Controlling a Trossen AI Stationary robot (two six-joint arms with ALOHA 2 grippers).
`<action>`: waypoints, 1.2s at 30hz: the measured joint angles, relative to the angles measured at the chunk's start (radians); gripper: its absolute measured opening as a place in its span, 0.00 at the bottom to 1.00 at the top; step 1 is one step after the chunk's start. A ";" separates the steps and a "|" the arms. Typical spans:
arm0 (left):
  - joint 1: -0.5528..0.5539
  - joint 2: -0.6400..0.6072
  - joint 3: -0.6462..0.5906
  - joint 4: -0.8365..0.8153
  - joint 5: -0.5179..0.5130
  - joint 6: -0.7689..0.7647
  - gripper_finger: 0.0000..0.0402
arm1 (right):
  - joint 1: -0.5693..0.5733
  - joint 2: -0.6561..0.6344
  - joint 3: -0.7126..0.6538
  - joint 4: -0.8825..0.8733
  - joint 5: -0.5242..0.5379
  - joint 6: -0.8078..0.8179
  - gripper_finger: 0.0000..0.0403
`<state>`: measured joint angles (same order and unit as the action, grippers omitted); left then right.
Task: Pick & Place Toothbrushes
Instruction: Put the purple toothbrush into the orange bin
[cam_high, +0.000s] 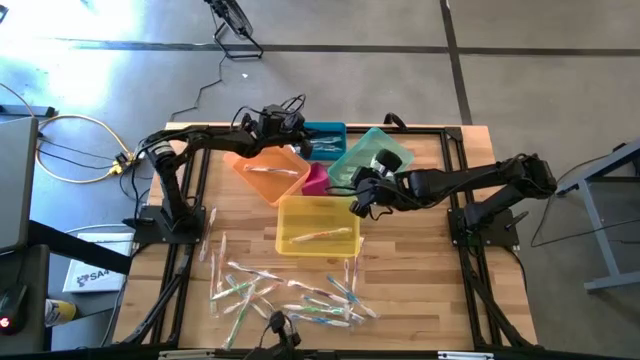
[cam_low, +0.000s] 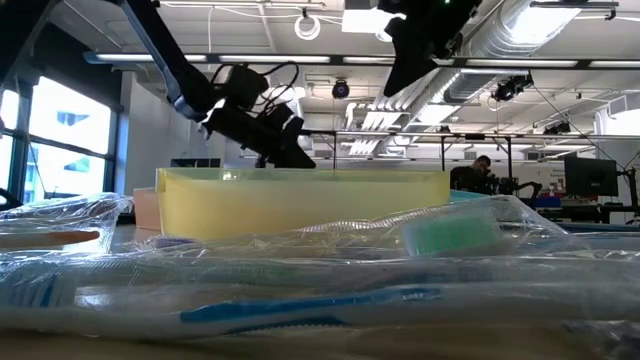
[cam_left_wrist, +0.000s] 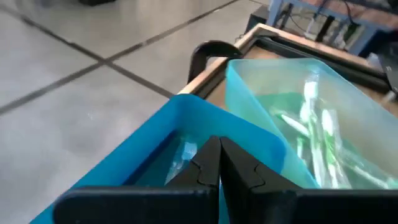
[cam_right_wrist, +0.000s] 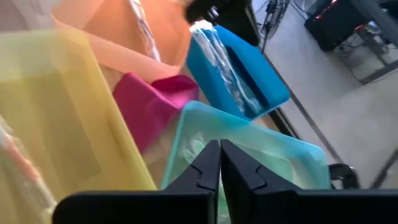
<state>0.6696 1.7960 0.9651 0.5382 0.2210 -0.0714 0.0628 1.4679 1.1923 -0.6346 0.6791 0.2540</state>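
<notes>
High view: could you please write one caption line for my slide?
Left gripper over the blue bin, right gripper by the teal bin, both jaws shut; wrapped toothbrushes on the table.

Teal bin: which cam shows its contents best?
Left wrist view: the teal bin fills the right of the picture, green-accented toothbrushes plain inside. High view shows the whole bin, contents indistinct. Right wrist view catches only its near rim. Low view: hidden behind the yellow bin.

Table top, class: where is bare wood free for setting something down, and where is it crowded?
Bare wood lies on the right, between the yellow bin and the table's right edge, in front of the right arm. Crowded: the front-left toothbrush pile and the bin cluster at the back, where both shut claws hover.
</notes>
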 joint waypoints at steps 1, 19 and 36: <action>-0.009 -0.016 -0.011 -0.002 -0.001 0.017 0.00 | -0.004 -0.007 0.000 -0.009 -0.003 -0.006 0.01; -0.060 -0.643 -0.472 0.033 -0.007 0.101 0.00 | -0.046 -0.285 -0.253 0.345 -0.215 -0.128 0.01; -0.201 -1.317 -0.571 -0.515 -0.024 0.101 0.00 | -0.048 -0.656 -0.687 0.798 -0.349 -0.218 0.01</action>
<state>0.4690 0.4788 0.3939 0.0233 0.1975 0.0299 0.0148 0.8118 0.5054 0.1635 0.3297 0.0356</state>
